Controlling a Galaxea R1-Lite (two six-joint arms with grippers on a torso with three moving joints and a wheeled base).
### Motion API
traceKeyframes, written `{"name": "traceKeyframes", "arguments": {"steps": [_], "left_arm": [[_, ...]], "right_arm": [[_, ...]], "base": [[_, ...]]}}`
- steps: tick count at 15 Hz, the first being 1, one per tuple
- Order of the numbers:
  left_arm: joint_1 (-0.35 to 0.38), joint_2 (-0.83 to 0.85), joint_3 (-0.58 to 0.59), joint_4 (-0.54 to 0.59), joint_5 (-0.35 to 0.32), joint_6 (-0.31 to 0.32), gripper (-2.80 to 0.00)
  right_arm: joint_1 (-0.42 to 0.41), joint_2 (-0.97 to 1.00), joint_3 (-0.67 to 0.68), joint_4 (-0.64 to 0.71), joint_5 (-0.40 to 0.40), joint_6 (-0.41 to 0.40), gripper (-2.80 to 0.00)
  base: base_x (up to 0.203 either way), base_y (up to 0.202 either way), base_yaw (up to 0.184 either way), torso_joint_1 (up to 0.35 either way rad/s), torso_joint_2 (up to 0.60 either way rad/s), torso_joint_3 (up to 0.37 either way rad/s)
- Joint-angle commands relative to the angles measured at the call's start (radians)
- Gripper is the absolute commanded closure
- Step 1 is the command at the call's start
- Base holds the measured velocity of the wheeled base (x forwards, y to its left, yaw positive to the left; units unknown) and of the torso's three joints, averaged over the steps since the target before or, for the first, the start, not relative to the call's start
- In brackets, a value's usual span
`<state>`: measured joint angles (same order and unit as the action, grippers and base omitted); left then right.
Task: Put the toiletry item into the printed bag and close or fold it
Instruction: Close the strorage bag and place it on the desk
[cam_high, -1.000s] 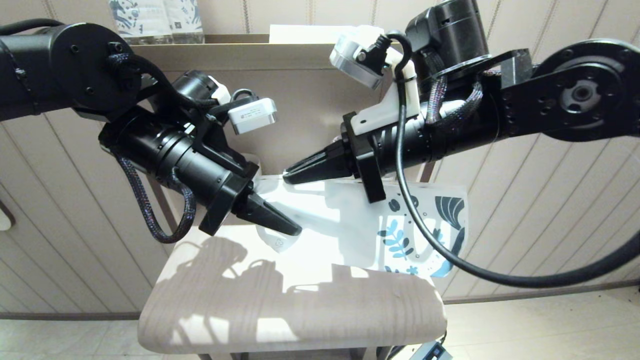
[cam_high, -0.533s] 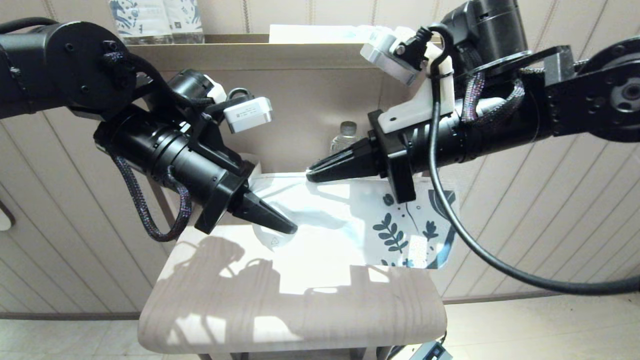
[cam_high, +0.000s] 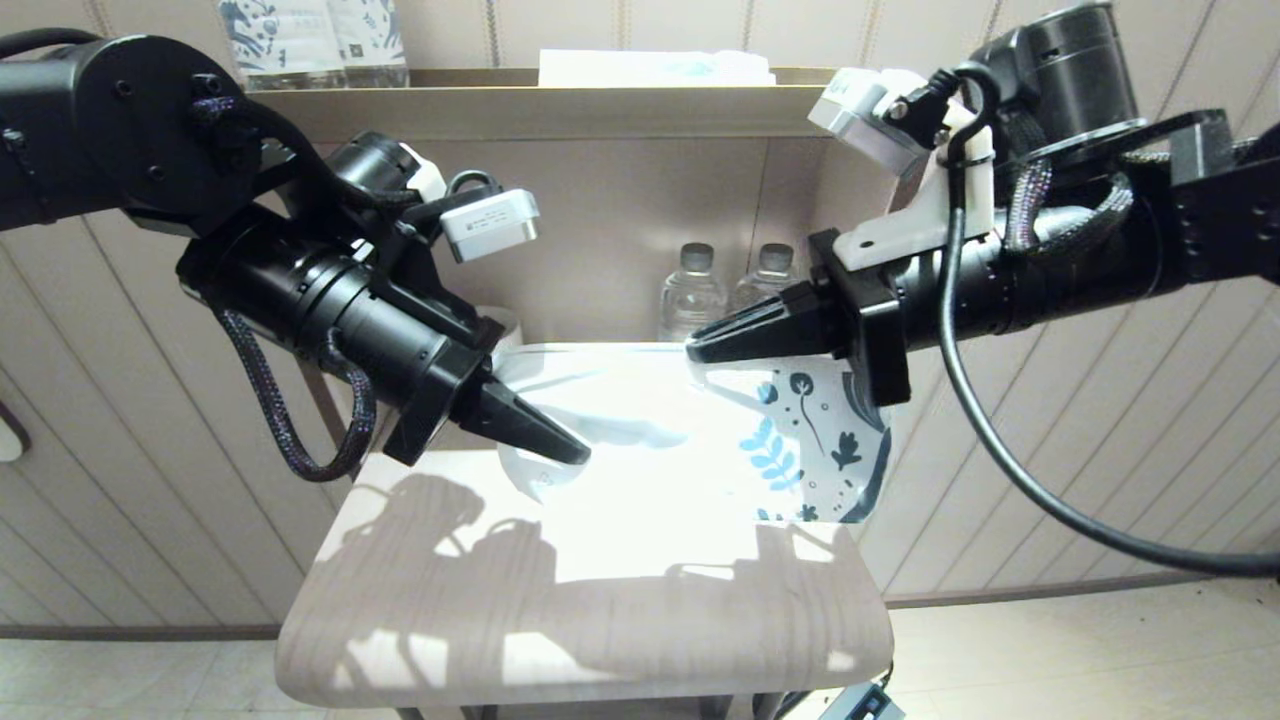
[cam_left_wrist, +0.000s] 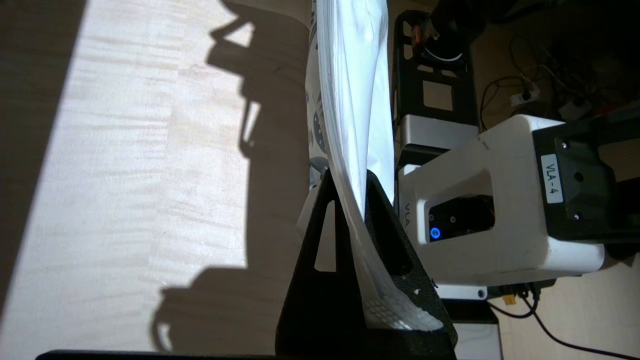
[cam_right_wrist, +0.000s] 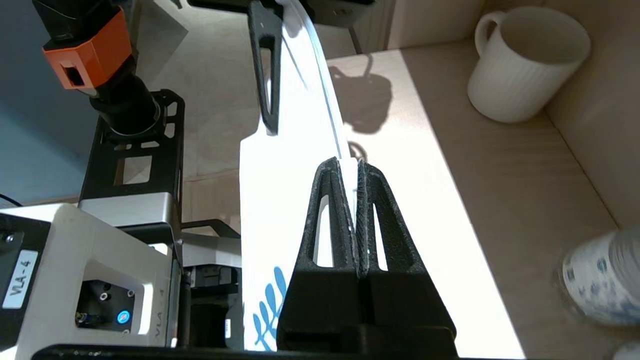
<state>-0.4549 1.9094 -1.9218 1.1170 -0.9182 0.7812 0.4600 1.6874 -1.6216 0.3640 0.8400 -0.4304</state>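
Observation:
The printed bag (cam_high: 650, 440) hangs stretched above the small table (cam_high: 600, 620), with its blue leaf print (cam_high: 800, 450) at the right end. My left gripper (cam_high: 575, 455) is shut on the bag's left end. In the left wrist view the white film (cam_left_wrist: 350, 100) runs out from between the left gripper's (cam_left_wrist: 350, 175) closed fingers. My right gripper (cam_high: 695, 352) is shut on the bag's top edge, near the print. In the right wrist view the right gripper (cam_right_wrist: 350, 162) pinches that strip, and the bag (cam_right_wrist: 280, 200) hangs beside it. The toiletry item is hidden from view.
Two clear water bottles (cam_high: 690, 295) stand in the cabinet niche behind the bag, and a white mug (cam_right_wrist: 525, 65) sits on that surface. Blue-patterned bottles (cam_high: 310, 40) and a flat packet (cam_high: 650, 68) rest on the upper shelf. The robot's base (cam_right_wrist: 90, 270) is below.
My right gripper has travelled to the right along the bag's top edge, towards the printed end. The printed end has swung slightly left. The left gripper has barely moved.

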Motion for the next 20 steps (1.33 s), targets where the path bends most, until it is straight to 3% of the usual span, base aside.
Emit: {"name": "traceKeyframes", "arguments": {"steps": [1, 9, 13, 20], "left_arm": [[-0.001, 0.0, 0.0, 0.006, -0.005, 0.004, 0.0], [0.004, -0.001, 0.0, 0.004, -0.01, 0.004, 0.0], [0.004, 0.002, 0.0, 0.006, -0.011, 0.004, 0.0], [0.004, 0.002, 0.0, 0.006, -0.011, 0.005, 0.0]], "right_arm": [[-0.041, -0.041, 0.041, 0.003, 0.008, -0.003, 0.0], [-0.175, -0.15, 0.248, -0.084, 0.046, -0.01, 0.0], [-0.24, -0.177, 0.297, -0.088, 0.077, -0.01, 0.0], [-0.284, -0.21, 0.332, -0.091, 0.091, -0.011, 0.0]], "base": [[0.0, 0.0, 0.0, 0.0, 0.0, 0.0], [0.0, 0.0, 0.0, 0.0, 0.0, 0.0], [0.0, 0.0, 0.0, 0.0, 0.0, 0.0], [0.0, 0.0, 0.0, 0.0, 0.0, 0.0]]}}
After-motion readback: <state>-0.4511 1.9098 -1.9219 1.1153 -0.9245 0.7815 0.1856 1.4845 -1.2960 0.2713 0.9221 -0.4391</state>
